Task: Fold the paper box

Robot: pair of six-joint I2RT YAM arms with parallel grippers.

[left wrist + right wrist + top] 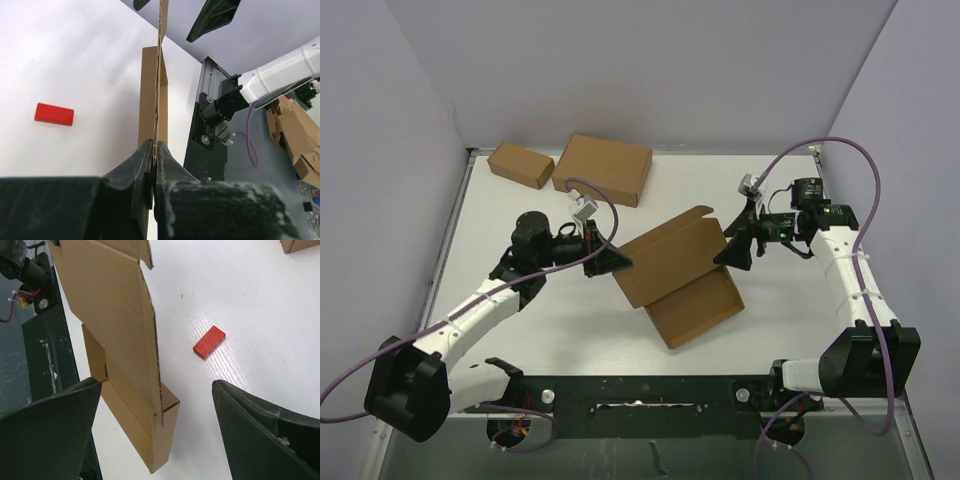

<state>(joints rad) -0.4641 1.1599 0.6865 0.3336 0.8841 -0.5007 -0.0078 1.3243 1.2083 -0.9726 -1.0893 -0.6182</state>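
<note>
Pinched tight, my left gripper (154,149) holds the raised lid of the paper box (148,90) by its edge — my right gripper (155,384) gapes wide.

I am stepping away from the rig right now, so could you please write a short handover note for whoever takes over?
Left end effector: shut on the paper box, pinching the left edge of its raised lid.
Right end effector: open, fingers on either side of the lid's right edge, not gripping.
Box: base tray sits on the table mid-workspace; lid up and tilted. A red block lies on the table near it.
Done: base walls look upright.
Left: lower the lid and tuck its flaps.
</note>
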